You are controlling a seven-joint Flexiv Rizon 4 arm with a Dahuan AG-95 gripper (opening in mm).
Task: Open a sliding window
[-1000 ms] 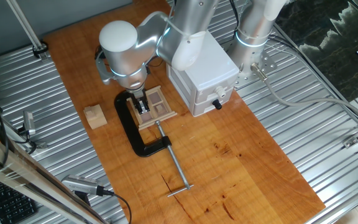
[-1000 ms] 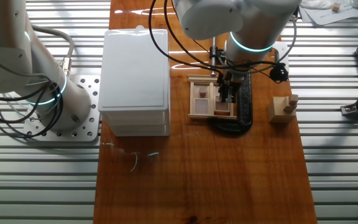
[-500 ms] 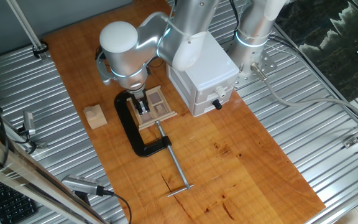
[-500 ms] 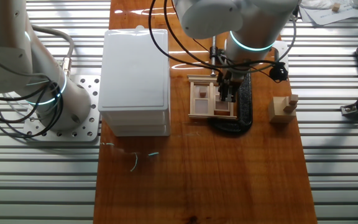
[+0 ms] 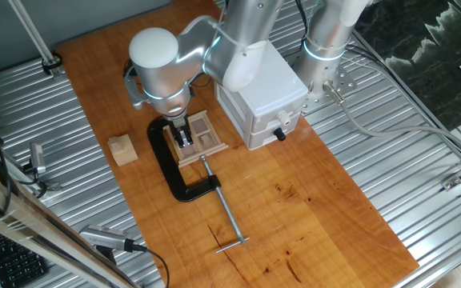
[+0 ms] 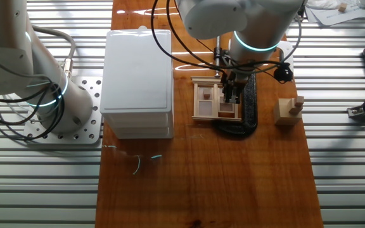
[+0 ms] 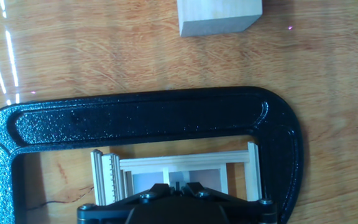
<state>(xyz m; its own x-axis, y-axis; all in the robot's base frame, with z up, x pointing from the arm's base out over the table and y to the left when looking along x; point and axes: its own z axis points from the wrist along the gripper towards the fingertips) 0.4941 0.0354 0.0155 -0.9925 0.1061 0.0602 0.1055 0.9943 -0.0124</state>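
Note:
The sliding window (image 5: 204,130) is a small light-wood frame with brown panes, held flat on the wooden table by a black C-clamp (image 5: 178,182). It also shows in the other fixed view (image 6: 206,100) and in the hand view (image 7: 185,167). My gripper (image 5: 185,138) points straight down onto the window's left half, with its fingertips on or just above the panes. In the hand view the gripper (image 7: 178,185) has its two fingers pressed almost together over a thin bar of the window. The contact itself is hidden by the hand.
A wooden block with a smaller block on top sits left of the clamp, also seen in the hand view (image 7: 219,15). A white box (image 5: 262,92) with a black knob (image 5: 278,134) stands right of the window. The clamp's long screw rod (image 5: 224,212) reaches toward the table's front.

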